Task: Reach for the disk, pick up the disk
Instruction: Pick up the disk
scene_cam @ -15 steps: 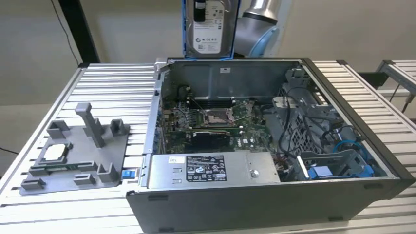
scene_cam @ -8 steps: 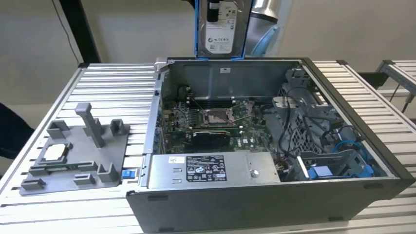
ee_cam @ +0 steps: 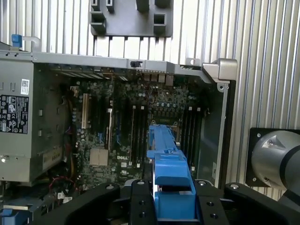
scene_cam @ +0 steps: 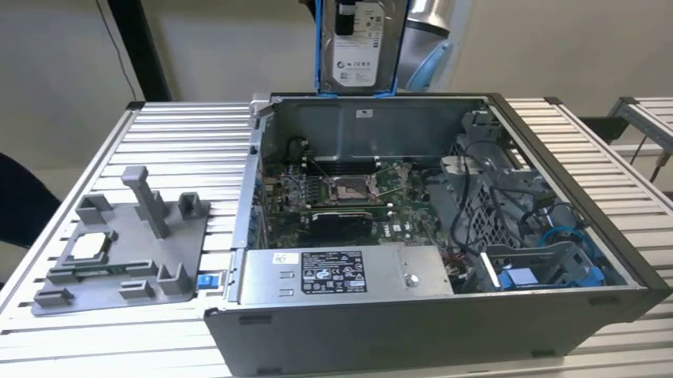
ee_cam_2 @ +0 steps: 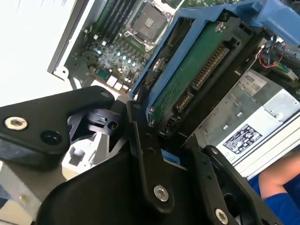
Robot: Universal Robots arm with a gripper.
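**Disk clamped in the gripper, hanging above the open computer case**

Exterior view: the disk (scene_cam: 358, 47) hangs upright with its white label facing the camera and a blue rail down each side. It sits above the far wall of the open computer case (scene_cam: 421, 331) and touches nothing below. The robot arm (scene_cam: 429, 31) rises just behind it. The case rests on a slatted metal table (scene_cam: 179, 126). A grey fixture plate (scene_cam: 126, 260) lies towards the exterior view's left and carries a small square CPU chip (scene_cam: 87, 246).

Second wrist view: the gripper (ee_cam_2: 166, 140) is closed on one end of the disk (ee_cam_2: 187, 79). Its black fingers (ee_cam_2: 145, 150) press against the disk's flat faces from either side. The disk's green circuit-board face is turned to this camera. Beyond it lie the power supply (ee_cam_2: 253, 126) and a person's arm in a blue sleeve (ee_cam_2: 281, 199).

First wrist view: the blue rail of the disk (ee_cam: 171, 178) is seen edge-on, with the disk pinched between the black jaws. The motherboard (ee_cam: 122, 126) lies well below.
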